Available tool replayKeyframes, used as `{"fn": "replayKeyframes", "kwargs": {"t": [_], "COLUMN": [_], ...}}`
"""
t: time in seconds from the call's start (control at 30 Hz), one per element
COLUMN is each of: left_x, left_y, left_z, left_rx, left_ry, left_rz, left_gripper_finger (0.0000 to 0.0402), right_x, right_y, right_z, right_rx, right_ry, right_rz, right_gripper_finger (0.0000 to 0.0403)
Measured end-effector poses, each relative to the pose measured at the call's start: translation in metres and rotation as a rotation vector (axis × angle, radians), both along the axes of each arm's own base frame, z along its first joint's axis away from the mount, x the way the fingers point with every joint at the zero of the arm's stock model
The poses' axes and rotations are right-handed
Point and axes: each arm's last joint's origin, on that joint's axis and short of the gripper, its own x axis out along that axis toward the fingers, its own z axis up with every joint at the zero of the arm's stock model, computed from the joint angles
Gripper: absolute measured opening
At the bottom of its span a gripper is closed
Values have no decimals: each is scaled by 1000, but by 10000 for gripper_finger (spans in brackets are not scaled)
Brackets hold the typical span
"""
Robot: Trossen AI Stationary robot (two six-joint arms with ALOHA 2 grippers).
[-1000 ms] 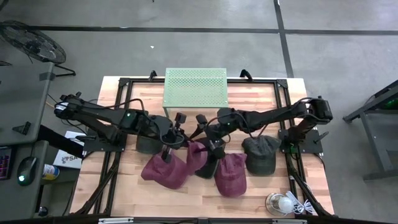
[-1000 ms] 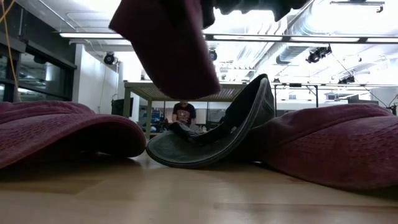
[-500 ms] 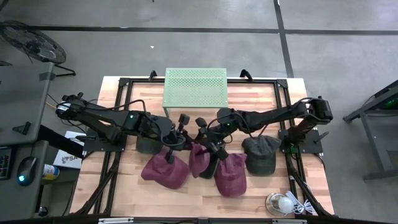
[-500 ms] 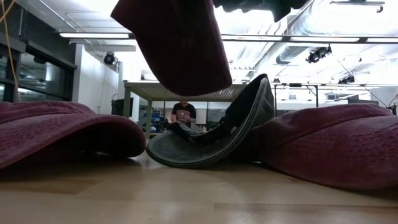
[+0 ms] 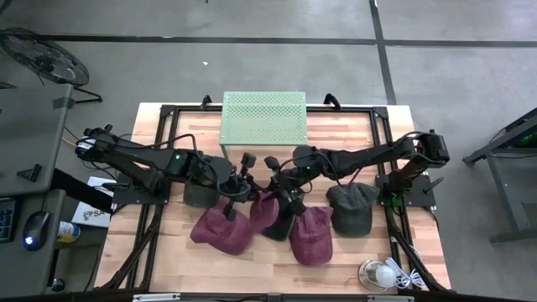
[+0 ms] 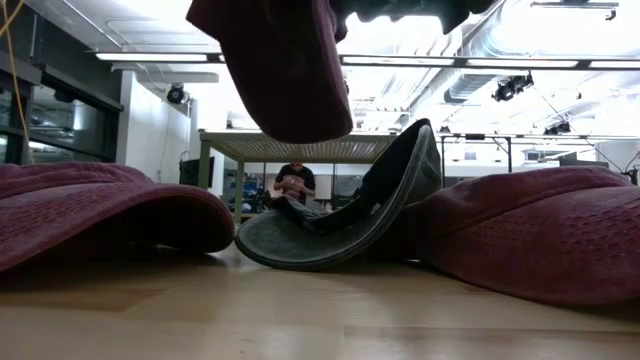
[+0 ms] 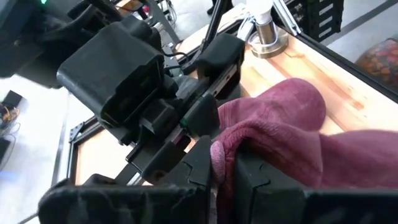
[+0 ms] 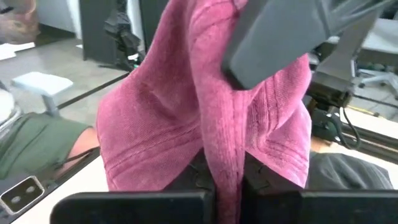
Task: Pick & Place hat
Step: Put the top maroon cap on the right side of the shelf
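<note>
Above the middle of the wooden table (image 5: 352, 126), the left gripper (image 5: 241, 189) pinches one edge of the raised maroon hat (image 5: 263, 208), fingers clamped on its fabric; the right gripper (image 5: 283, 192) has its fingers closed on the opposite edge; a dark green hat (image 5: 352, 208) lies farther right

In the low view, you lose the top of the raised maroon hat (image 6: 285, 65) at the frame's edge — the grippers holding it are mostly cut off too. In the high view, the arms cover part of the dark hat (image 5: 200, 195) on the left. The person (image 6: 293, 185) behind the table is too small to make out.
</note>
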Motion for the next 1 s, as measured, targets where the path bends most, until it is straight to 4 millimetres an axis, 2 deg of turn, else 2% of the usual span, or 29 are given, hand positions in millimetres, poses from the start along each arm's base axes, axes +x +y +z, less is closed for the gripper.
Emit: {"fn": "replayKeyframes", "kwargs": {"t": [0.17,0.33,0.57,0.77,1.0], "left_x": [0,-1,-14,-41,-83], "left_y": [1,4,8,10,7], "left_z": [0,-1,6,22,38], "left_rx": [-4,-3,-13,31,35], "left_ry": [4,7,6,-31,-100], "left_rz": [25,132,209,316,507], "left_gripper_finger": [66,98,131,139,140], "right_x": [0,-1,-8,-12,-13], "right_y": [-1,0,-4,-9,-21], "right_z": [-3,-4,1,0,11], "right_rx": [-4,3,19,13,13], "right_ry": [34,72,122,168,124], "right_rz": [-74,-168,-333,-491,-819], "right_gripper_finger": [5,3,2,1,1]}}
